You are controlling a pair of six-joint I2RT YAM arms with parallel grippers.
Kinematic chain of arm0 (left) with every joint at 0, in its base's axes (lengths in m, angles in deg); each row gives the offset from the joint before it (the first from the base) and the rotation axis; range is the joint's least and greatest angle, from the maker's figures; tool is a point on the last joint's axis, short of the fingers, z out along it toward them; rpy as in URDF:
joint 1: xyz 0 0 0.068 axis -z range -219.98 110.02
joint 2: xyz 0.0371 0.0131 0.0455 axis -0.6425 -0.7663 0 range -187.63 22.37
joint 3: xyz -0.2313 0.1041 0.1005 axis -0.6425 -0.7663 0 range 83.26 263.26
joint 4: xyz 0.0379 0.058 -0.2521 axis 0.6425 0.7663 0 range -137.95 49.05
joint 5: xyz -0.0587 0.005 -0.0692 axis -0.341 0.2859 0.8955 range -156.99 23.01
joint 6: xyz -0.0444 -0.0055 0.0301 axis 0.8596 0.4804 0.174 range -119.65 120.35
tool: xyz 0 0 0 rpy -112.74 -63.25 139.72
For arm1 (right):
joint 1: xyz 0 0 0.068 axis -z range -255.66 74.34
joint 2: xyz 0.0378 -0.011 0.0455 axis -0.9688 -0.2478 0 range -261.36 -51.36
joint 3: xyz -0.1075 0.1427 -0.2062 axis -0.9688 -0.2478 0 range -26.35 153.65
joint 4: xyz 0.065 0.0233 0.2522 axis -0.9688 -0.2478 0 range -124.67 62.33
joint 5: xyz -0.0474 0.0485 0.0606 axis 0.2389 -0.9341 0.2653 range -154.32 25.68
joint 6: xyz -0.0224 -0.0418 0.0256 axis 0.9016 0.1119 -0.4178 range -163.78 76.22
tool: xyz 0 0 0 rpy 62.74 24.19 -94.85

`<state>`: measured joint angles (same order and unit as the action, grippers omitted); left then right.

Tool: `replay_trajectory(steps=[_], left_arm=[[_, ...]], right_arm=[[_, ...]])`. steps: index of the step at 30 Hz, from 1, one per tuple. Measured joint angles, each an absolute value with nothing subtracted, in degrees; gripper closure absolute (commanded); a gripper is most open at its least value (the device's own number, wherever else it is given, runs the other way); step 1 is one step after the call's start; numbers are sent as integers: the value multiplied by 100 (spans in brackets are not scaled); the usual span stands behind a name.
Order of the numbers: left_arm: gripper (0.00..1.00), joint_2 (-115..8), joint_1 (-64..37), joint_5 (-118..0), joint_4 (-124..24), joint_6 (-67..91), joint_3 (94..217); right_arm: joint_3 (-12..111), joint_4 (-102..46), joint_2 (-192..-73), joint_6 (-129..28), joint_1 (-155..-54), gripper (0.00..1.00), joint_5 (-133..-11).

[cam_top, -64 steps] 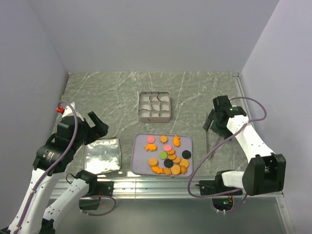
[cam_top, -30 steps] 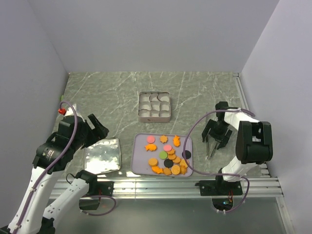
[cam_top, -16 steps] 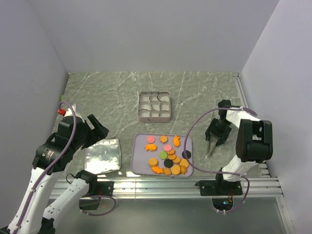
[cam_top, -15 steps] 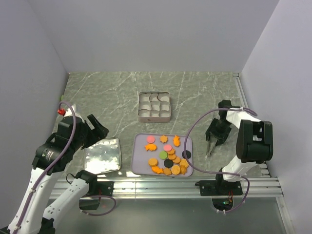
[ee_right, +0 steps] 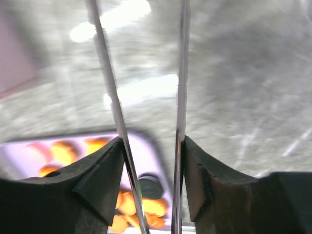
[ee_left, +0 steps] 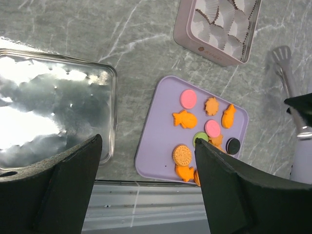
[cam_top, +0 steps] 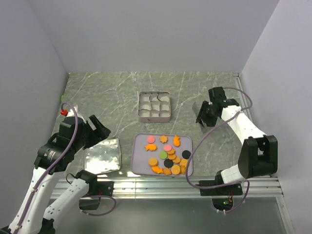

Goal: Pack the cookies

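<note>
The cookies (cam_top: pixel 168 155) lie on a purple tray (cam_top: pixel 140 163): orange rounds and fish shapes with pink, green and black rounds, also seen in the left wrist view (ee_left: pixel 204 129). My right gripper (cam_top: pixel 204 118) hangs right of the tray, closing on metal tongs (ee_right: pixel 181 73) whose two arms run between its fingers. The tongs' flat end (ee_left: pixel 282 56) shows in the left wrist view. My left gripper (cam_top: pixel 95 129) is open and empty above the table left of the tray.
A square tin (cam_top: pixel 154 117) lined with white paper cups stands behind the tray. A shiny silver lid (cam_top: pixel 102 156) lies at the near left, under my left gripper. Walls close in on the left, back and right.
My right gripper is closing on the tongs that lay on the table and has swung back and left. The left arm has barely moved.
</note>
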<state>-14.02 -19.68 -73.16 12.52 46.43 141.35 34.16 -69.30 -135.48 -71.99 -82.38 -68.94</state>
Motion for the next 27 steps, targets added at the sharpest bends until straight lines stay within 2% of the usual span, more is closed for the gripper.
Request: replay_trajectory(steps=[2, 18, 27], left_arm=[[18, -1445, -1968, -7251, 1204, 4628, 14130], [18, -1624, -1968, -6818, 736, 4490, 13866], [18, -1611, -1968, -6667, 522, 4479, 13562]], right_arm=[[3562, -6969, -13375, -7271, -8397, 50, -6885], [3169, -7612, -12177, -7699, -8732, 50, -7100], [3700, -8490, -11893, -7706, -9405, 48, -7097]])
